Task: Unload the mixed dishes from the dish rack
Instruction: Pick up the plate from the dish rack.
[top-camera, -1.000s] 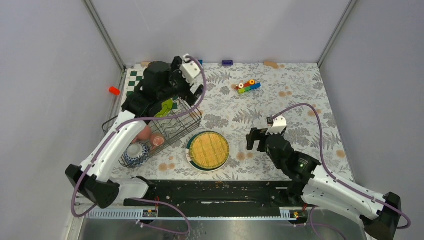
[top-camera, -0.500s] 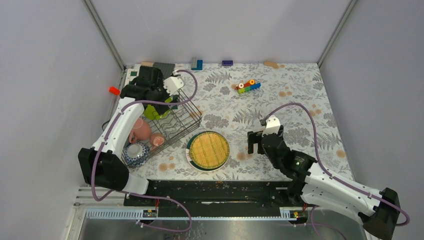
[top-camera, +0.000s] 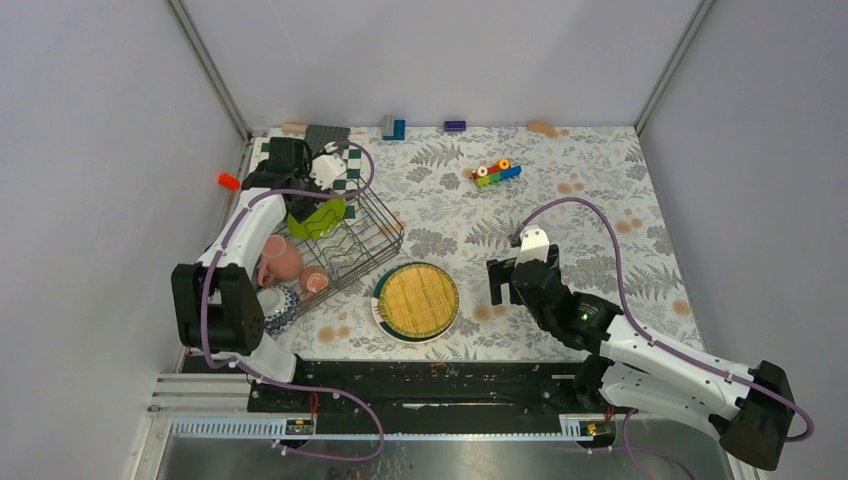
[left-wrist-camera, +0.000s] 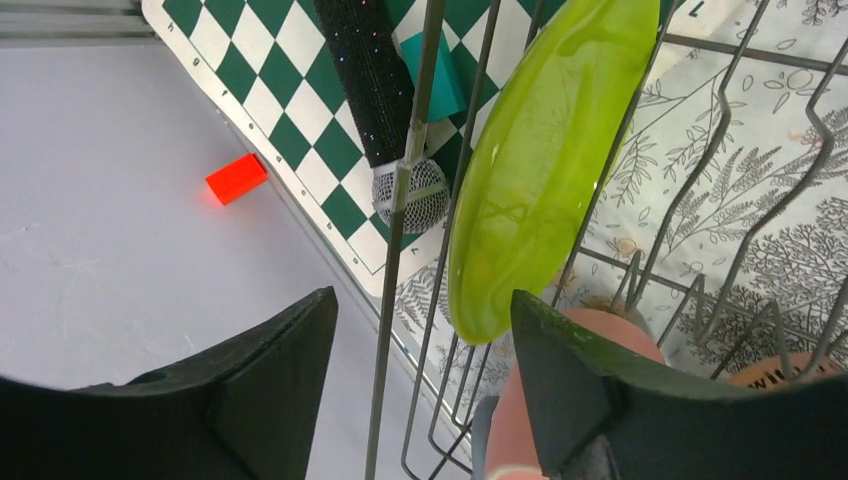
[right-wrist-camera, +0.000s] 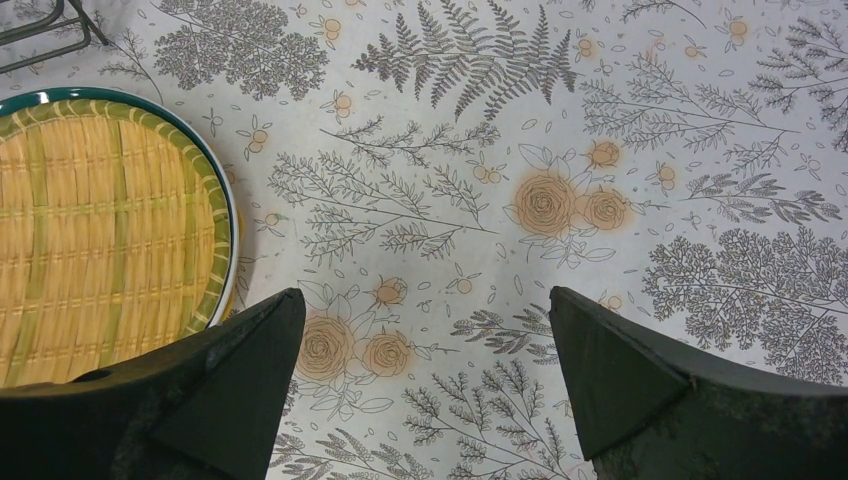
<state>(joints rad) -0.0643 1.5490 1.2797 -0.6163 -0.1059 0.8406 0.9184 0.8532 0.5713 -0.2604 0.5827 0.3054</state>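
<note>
Leftmost, found the left gripper (left-wrist-camera: 420, 300) at the far-left corner of the tabletop (top-camera: 600, 190), reaching down over the far end of the dish rack (top-camera: 365, 245). Saw its jaws partly apart and closed on nothing, with one upright rack wire (left-wrist-camera: 400, 250) and the lower rim of the lime-green plate (left-wrist-camera: 540, 170) between them. Noted the plate standing on edge in the dividers, tilted, its long axis running up and away from the jaws in the wrist view. Could not tell whether the nearer finger (left-wrist-camera: 580, 380) touched it. Judged this the deciding relation: wanted the wire outside the jaws and only the rim inside before any closing and lifting. Counted, toward the near edge inside the rack, two pink cups (top-camera: 283, 258) and, at the near end, a patterned bowl (top-camera: 270, 305). Placed the yellow plate (top-camera: 416, 300), stacked on the white plate (top-camera: 379, 300) with a green rim, on the tabletop just beside the rack's near-right side, already out. Found the right gripper (right-wrist-camera: 425, 295) right of that stack, jaws wide and empty, well apart from the rack. Judged the left arm far nearer the remaining dishes.
</note>
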